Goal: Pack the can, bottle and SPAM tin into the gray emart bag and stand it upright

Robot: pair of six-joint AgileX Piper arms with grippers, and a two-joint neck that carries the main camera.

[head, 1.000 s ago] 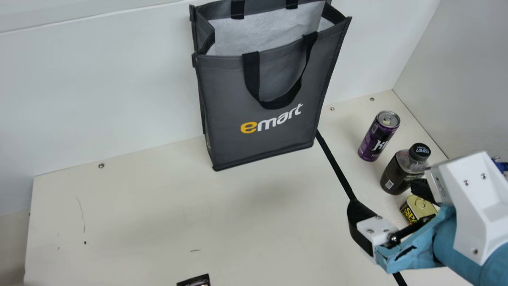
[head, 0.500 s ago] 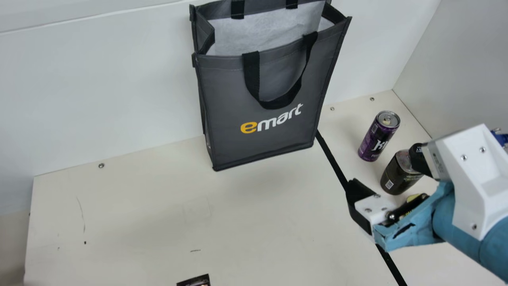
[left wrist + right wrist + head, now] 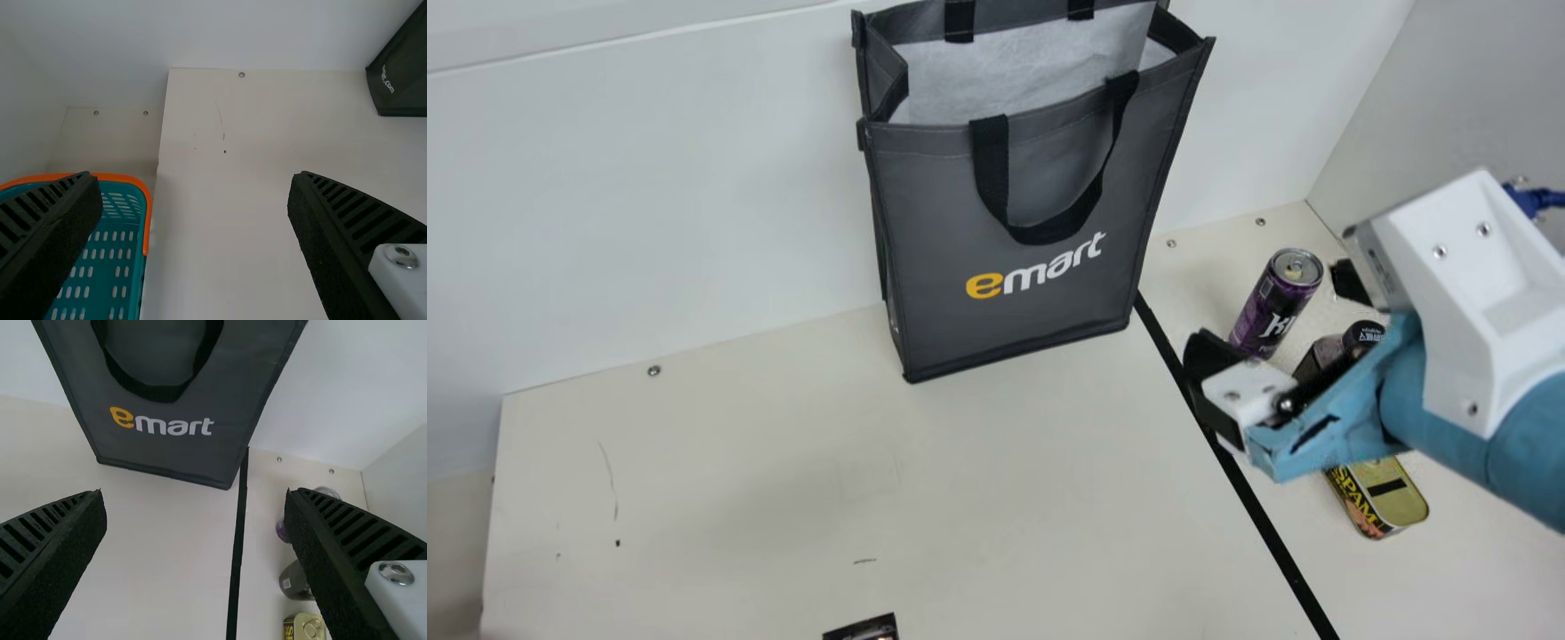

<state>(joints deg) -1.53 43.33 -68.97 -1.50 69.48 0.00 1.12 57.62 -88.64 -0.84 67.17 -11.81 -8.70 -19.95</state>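
1. Bag, upright and open-mouthed, at the back of the counter, by the back wall.
2. Can, bottle and tin run in a row between black strip and right wall.
3. Right end effector: open, above the bottle.
4. Left end effector: open.
5. Counter stretches broadly from bag to left edge, with a teal basket just beside that edge.

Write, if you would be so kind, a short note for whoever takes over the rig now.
Left gripper: open, empty.
Right gripper: open, empty, above the table.
Can, bottle, tin: on the table, right of the bag in the main view.
Done: bag upright, mouth open.
Left to do: pack all three, keeping it upright.
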